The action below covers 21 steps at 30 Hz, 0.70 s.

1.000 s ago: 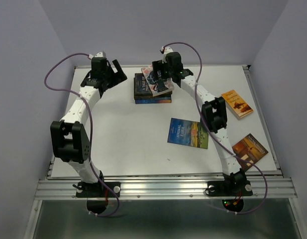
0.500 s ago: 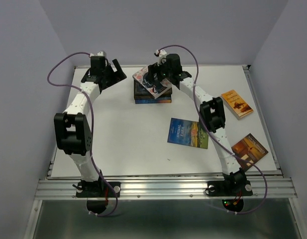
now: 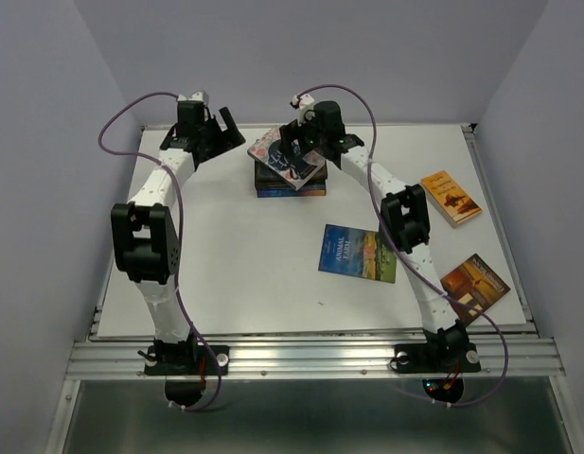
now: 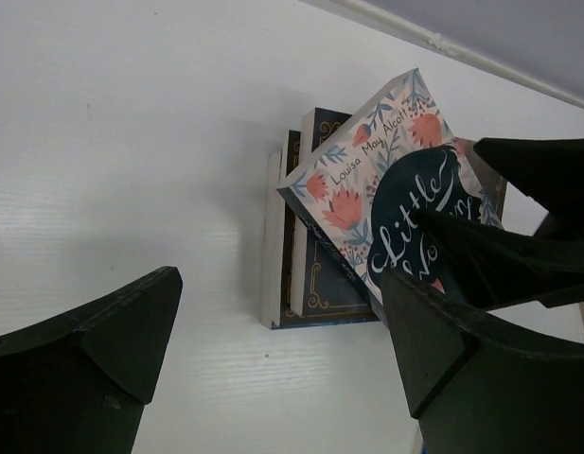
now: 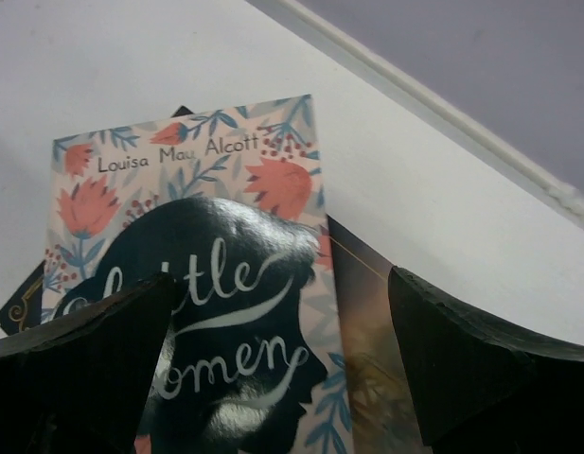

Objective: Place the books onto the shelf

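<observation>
Pink-flowered and teal, the top book (image 3: 284, 156) is seen lying askew on the stack (image 3: 292, 187) at the far middle of the table (image 3: 235, 265). The right pincer (image 3: 295, 142) is spread wide over its cover, pinching nothing. The left pincer (image 3: 231, 130) is held spread just beside the stack. A blue-orange book (image 3: 358, 253), an orange book (image 3: 451, 197) and a brown book (image 3: 474, 284) are left scattered. No shelf is seen, so little is judged done.

The white surface (image 3: 235, 265) carries a stack of books (image 3: 290, 188) at twelve o'clock, a blue-orange book (image 3: 358, 253) lying flat near its centre, an orange-brown book (image 3: 451, 197) at two o'clock, and a dark brown book (image 3: 475, 284) at four o'clock.
</observation>
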Tool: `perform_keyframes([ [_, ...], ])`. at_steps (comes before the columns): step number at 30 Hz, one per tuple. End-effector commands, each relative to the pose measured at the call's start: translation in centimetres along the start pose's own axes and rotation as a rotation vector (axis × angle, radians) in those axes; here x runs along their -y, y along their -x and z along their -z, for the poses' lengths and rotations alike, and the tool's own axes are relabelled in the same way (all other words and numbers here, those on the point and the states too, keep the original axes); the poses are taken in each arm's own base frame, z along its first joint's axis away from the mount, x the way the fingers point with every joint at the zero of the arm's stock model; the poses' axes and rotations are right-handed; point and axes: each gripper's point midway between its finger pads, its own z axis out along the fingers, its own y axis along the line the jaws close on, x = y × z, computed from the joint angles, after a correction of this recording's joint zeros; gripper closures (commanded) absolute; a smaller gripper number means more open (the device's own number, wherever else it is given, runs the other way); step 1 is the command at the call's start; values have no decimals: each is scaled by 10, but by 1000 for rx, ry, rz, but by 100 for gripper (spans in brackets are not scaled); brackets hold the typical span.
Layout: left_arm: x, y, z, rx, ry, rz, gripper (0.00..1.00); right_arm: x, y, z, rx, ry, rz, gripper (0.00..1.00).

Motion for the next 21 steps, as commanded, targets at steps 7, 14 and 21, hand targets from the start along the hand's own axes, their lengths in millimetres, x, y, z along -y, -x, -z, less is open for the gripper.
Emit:
perform_keyframes([
  [7,15,56,-42,104,-38,-100,1,-50,34,78,-95,-222,270,0],
  [14,32,52,-80,68,-111,-149,2,-67,10,88,-162,-251,286,0],
  [21,35,22,-98,1,-128,-155,16,-49,-10,90,-227,-346,295,0],
])
